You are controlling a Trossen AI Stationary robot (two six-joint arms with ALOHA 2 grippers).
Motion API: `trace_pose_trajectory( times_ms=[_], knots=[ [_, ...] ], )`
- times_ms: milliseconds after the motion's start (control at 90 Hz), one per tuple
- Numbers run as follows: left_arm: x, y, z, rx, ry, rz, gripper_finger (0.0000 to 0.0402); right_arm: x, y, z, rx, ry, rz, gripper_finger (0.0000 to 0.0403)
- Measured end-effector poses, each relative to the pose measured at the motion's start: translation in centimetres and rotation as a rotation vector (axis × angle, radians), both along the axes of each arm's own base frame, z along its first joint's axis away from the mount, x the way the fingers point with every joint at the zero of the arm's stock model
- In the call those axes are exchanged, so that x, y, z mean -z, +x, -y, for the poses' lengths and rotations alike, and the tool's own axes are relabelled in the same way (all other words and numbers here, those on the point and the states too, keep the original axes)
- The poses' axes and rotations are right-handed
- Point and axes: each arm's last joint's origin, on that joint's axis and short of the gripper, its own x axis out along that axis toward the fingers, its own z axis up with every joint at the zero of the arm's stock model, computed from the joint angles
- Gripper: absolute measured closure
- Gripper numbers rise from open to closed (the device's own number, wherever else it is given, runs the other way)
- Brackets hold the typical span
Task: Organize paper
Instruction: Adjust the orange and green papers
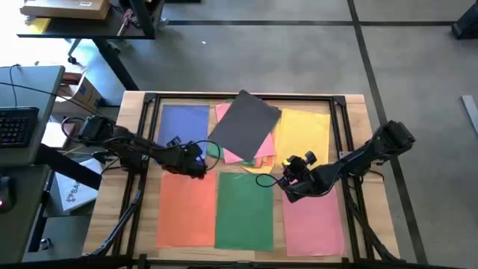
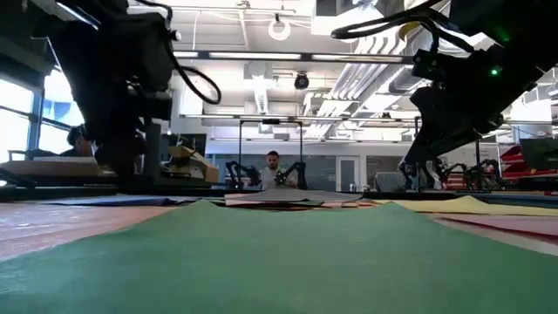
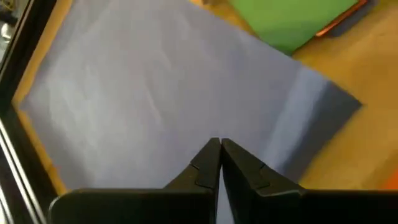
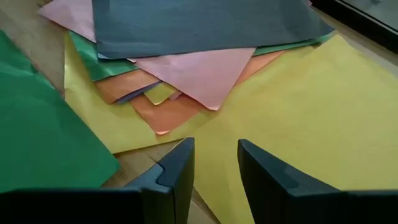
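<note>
My left end effector (image 1: pixel 196 166) has its fingers pressed together with nothing between them, hovering over the near edge of the blue sheet (image 1: pixel 184 123); the orange sheet (image 1: pixel 187 203) lies just in front of it. My right end effector (image 1: pixel 290 179) has its fingers apart, above the yellow sheet (image 1: pixel 305 131). Ahead of it sits the mixed pile (image 4: pixel 180 81) topped by a dark grey sheet (image 1: pixel 245 119). Green sheet (image 1: pixel 245 209) and pink sheet (image 1: pixel 314 224) lie flat on the bench (image 1: pixel 358 119).
</note>
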Motion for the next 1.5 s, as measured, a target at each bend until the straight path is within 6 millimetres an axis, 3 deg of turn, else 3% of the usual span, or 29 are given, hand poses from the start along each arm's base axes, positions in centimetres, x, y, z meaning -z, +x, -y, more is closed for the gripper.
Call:
trace_pose_trajectory(
  times_ms=[167, 411, 533, 689, 822, 1044, 1500],
  knots=[
    [0.2, -0.1, 1.7, -0.011, -0.147, 0.039, 0.0401, 0.0, 0.0, 0.0, 0.000, 0.000, 0.000, 0.0295],
    [0.2, -0.3, 7.8, 0.088, -0.401, 0.204, 0.0401, -0.1, 0.3, -0.2, -0.005, 0.030, 0.036, 0.0295],
    [0.3, -1.0, 10.6, 0.134, -0.490, 0.303, 0.0401, -0.2, 1.9, -1.1, -0.153, 0.113, 0.072, 0.0295],
    [1.4, -2.5, 12.7, 0.181, -0.558, 0.364, 0.0401, 0.0, 4.8, -2.9, -0.423, 0.187, 0.189, 0.0295],
    [2.3, -3.7, 13.6, 0.183, -0.573, 0.356, 0.0401, 1.8, 6.7, -4.3, -0.635, 0.252, 0.243, 0.0295],
    [2.3, -5.1, 14.8, 0.268, -0.593, 0.328, 0.0401, 5.8, 7.9, -5.0, -0.660, 0.282, 0.147, 0.0295],
    [2.2, -5.2, 14.8, 0.196, -0.565, 0.401, 0.0401, 6.4, 8.7, -5.4, -0.634, 0.293, 0.153, 0.0295]
  ],
)
